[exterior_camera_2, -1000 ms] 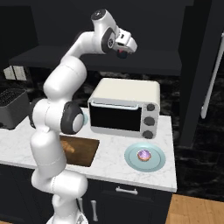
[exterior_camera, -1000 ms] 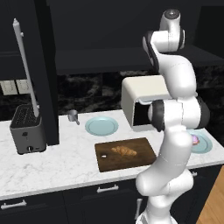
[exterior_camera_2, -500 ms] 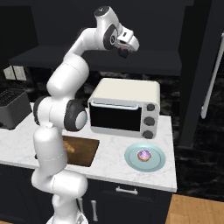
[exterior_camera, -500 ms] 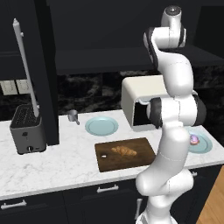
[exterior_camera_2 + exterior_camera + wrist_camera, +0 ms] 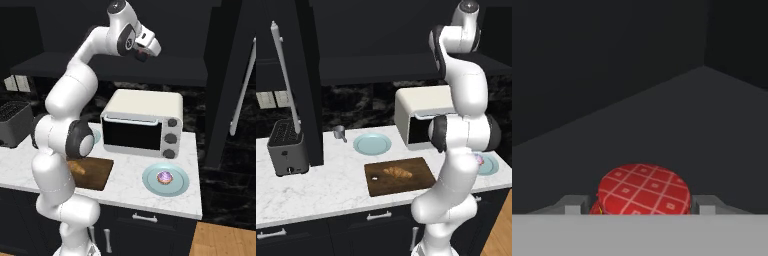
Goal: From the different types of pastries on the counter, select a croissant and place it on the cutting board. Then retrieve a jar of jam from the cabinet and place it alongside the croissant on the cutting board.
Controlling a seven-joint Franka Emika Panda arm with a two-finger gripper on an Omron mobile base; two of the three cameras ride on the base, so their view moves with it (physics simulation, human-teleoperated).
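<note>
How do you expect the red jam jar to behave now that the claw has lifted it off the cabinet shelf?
The jam jar looks round and squat, so it probably stays stiff and stands stably rather than tipping. Its curved sides might slip or turn between the fingers flanking it. Being small, it is likely light.

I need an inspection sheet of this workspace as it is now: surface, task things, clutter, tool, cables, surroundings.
Surface: white marble counter above dark drawers.
Task things: croissant lies on the cutting board; red jar of jam is held by the tool, lifted off the dark shelf of the cabinet.
Clutter: frosted pastry on a blue plate; second blue plate; grey cup; dark toaster; cream toaster oven.
Tool: tool raised at the cabinet, one fingertip on each side of the jar, gripping it.
Cables: nothing seen.
Surroundings: black wall, wooden floor.
</note>
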